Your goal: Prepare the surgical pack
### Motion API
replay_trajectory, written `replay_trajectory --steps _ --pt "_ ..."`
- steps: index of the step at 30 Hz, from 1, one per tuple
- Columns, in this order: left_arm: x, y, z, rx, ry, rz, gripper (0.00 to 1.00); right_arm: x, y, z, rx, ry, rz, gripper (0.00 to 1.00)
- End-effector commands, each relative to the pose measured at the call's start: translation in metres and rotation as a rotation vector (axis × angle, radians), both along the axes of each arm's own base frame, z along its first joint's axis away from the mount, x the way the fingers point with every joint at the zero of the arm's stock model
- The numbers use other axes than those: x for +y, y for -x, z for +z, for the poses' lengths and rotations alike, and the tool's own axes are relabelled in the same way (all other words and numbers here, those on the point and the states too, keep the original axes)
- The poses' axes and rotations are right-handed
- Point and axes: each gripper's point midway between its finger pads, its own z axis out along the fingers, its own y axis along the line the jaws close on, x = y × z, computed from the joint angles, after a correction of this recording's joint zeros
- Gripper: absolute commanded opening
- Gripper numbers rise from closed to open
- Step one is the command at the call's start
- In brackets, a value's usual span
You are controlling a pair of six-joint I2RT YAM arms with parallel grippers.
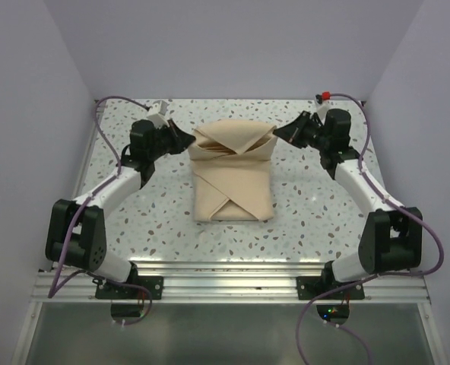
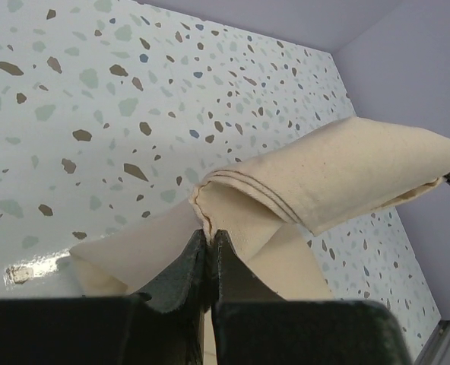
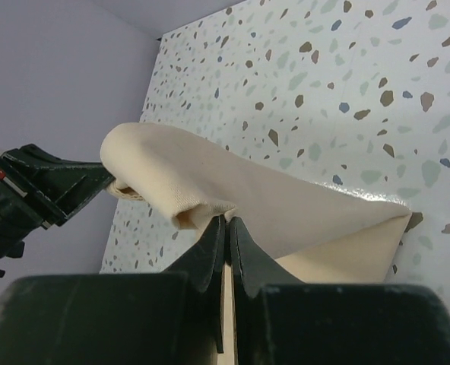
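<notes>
The surgical pack is a tan-beige cloth bundle in the middle of the table, its near part folded flat like an envelope. Its far flap is raised between the two arms. My left gripper is shut on the flap's left corner, seen in the left wrist view where the cloth bunches ahead of the tips. My right gripper is shut on the flap's right corner, seen in the right wrist view under the cloth fold. The tray and instruments are hidden inside.
The speckled terrazzo table is walled by lilac panels on the left, back and right. An aluminium rail runs along the near edge by the arm bases. The left arm's gripper shows in the right wrist view.
</notes>
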Motion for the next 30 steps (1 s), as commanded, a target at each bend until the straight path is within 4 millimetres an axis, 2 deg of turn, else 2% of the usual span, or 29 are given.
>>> replay_trajectory --steps 1,2,4,6,10,11,13,14,19,22,25,28,30 --pt "0.007 0.017 0.016 -0.055 -0.037 0.009 0.00 0.001 0.024 0.009 -0.034 0.032 0.028 0.00" --pt "0.008 0.023 0.008 -0.033 -0.046 0.008 0.00 0.000 0.030 0.013 -0.035 0.037 0.028 0.00" --pt "0.008 0.031 0.010 -0.034 -0.048 0.002 0.00 0.002 0.039 0.007 -0.015 0.047 0.032 0.00" --pt "0.005 0.043 -0.001 -0.006 -0.060 -0.013 0.00 0.003 0.048 0.001 -0.002 0.061 0.038 0.00" --pt "0.002 0.066 -0.020 0.040 -0.086 -0.041 0.00 0.003 0.067 -0.025 0.082 0.093 0.055 0.00" --pt "0.003 0.074 -0.033 0.076 -0.097 -0.047 0.00 0.004 0.071 -0.032 0.103 0.100 0.064 0.00" --pt "0.005 0.083 -0.038 0.091 -0.104 -0.052 0.00 0.002 0.080 -0.045 0.132 0.116 0.066 0.00" --pt "0.007 0.090 -0.049 0.116 -0.113 -0.053 0.00 0.000 0.085 -0.055 0.161 0.125 0.063 0.00" --pt "0.012 0.111 -0.061 0.142 -0.131 -0.057 0.00 -0.004 0.099 -0.070 0.190 0.141 0.053 0.00" --pt "0.013 0.128 -0.079 0.182 -0.141 -0.068 0.00 -0.007 0.108 -0.082 0.223 0.145 0.047 0.00" --pt "0.012 0.138 -0.089 0.202 -0.135 -0.079 0.00 -0.011 0.116 -0.096 0.251 0.163 0.034 0.00" --pt "0.011 0.155 -0.112 0.254 -0.136 -0.093 0.00 -0.016 0.124 -0.112 0.281 0.183 0.019 0.00" --pt "0.009 0.160 -0.120 0.266 -0.128 -0.098 0.00 -0.018 0.130 -0.127 0.318 0.198 0.017 0.00"
